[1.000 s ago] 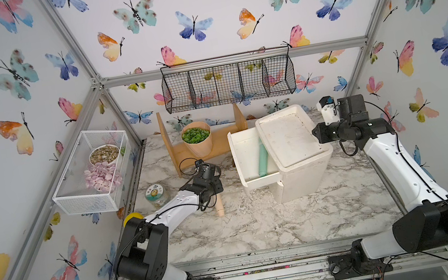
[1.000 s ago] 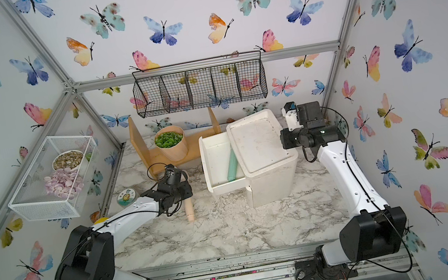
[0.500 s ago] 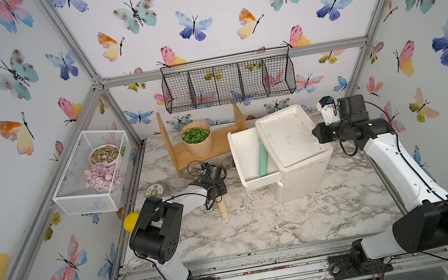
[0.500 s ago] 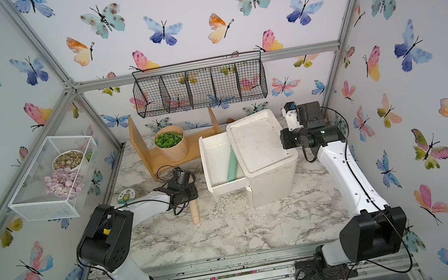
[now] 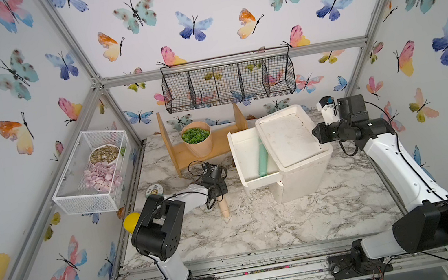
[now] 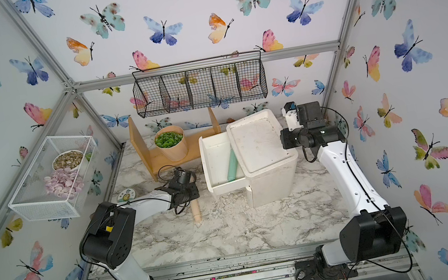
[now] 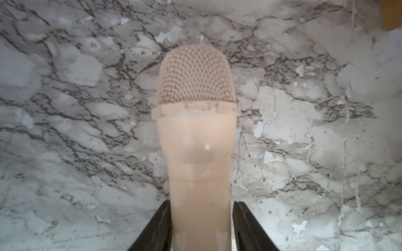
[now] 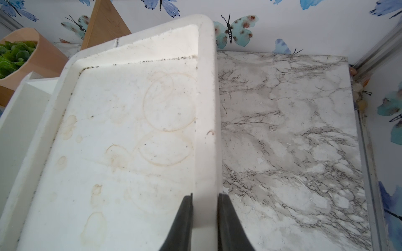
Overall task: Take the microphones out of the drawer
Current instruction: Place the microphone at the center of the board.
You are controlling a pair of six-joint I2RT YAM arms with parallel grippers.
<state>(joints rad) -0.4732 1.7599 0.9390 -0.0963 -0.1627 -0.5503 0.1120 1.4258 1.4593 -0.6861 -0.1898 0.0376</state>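
The left arm is reaching low and forward across the counter [image 5: 290,221], wrist tipped down, so that the left hand [image 7: 201,203] is straddling the handle of the microphone [image 7: 195,130]. Its fingers [image 7: 156,228] are standing slightly apart: one is touching the handle, and a thin pale gap is showing beside the other. The microphone is lying flat on the counter, outside the drawer [image 5: 258,183] and near its front, mesh head pointing away from the hand. The right arm is rising from its base and bending inward, its right hand [image 8: 205,195] clamping on the raised rim of the white cabinet [image 5: 289,136]. The drawer is standing pulled out, a green tube [image 5: 262,157] lying inside.
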